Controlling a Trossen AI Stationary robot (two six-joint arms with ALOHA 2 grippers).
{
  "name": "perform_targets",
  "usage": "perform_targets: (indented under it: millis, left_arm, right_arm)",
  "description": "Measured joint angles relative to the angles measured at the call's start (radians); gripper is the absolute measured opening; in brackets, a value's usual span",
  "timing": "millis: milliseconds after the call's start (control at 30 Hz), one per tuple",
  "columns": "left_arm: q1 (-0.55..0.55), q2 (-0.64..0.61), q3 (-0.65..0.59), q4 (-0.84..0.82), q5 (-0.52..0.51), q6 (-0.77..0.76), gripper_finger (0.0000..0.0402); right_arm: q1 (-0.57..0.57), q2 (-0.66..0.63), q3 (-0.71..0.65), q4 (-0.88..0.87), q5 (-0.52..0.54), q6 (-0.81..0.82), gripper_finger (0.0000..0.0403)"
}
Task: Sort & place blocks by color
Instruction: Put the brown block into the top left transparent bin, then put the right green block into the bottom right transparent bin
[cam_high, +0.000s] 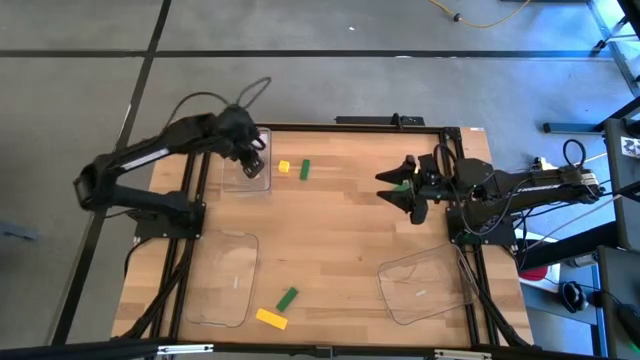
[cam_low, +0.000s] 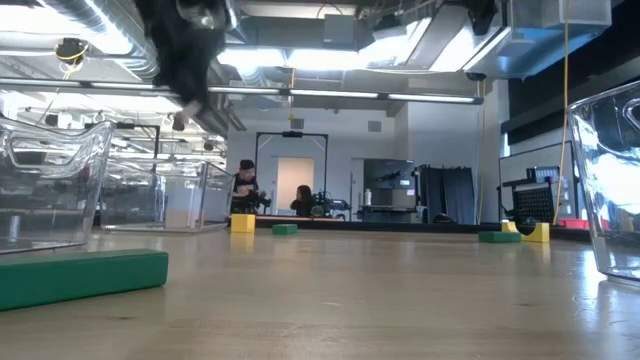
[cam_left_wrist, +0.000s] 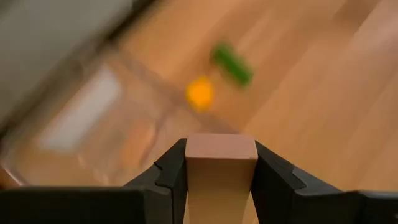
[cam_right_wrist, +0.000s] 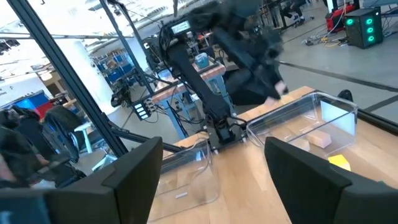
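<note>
Closest to me, a green block (cam_low: 82, 277) lies flat on the table (cam_high: 350, 240), a yellow block (cam_high: 271, 318) beside it between two clear trays (cam_high: 222, 278). Mid-table, the right gripper (cam_high: 404, 187) hovers with its fingers spread wide, over another green block (cam_high: 402, 185). Farther off, the left gripper (cam_high: 252, 160) clamps a tan block (cam_left_wrist: 221, 168) above the far tray (cam_high: 247, 178), where a tan block (cam_right_wrist: 318, 139) already lies. Just beside that tray sit a yellow cube (cam_high: 284, 167) and a green bar (cam_high: 305, 169).
</note>
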Motion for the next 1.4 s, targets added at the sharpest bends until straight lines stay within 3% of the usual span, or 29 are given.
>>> perform_targets:
  millis: [100,467,867,1133,1400]
  left_arm:
    - [0.054,0.084,-0.052,-0.065,0.042,0.039,0.0121]
    - [0.074,0.29,-0.149,0.042,0.159,0.184,0.0121]
    - [0.074,0.45,-0.149,0.077,0.148,0.3,0.0121]
    - [0.074,0.483,-0.148,0.119,0.146,0.308,0.0125]
    - [0.074,0.483,-0.148,0.118,0.145,0.308,0.018]
  right_arm:
    - [0.0,0.01,0.0,0.001,0.0,0.002,0.0284]
    - [0.0,0.045,0.0,0.003,0.0,0.021,0.0284]
    - [0.0,0.055,0.0,0.004,0.0,0.032,0.0284]
    - [0.0,0.055,0.0,0.005,0.0,0.055,0.0284]
    - [0.0,0.055,0.0,0.005,0.0,0.054,0.0284]
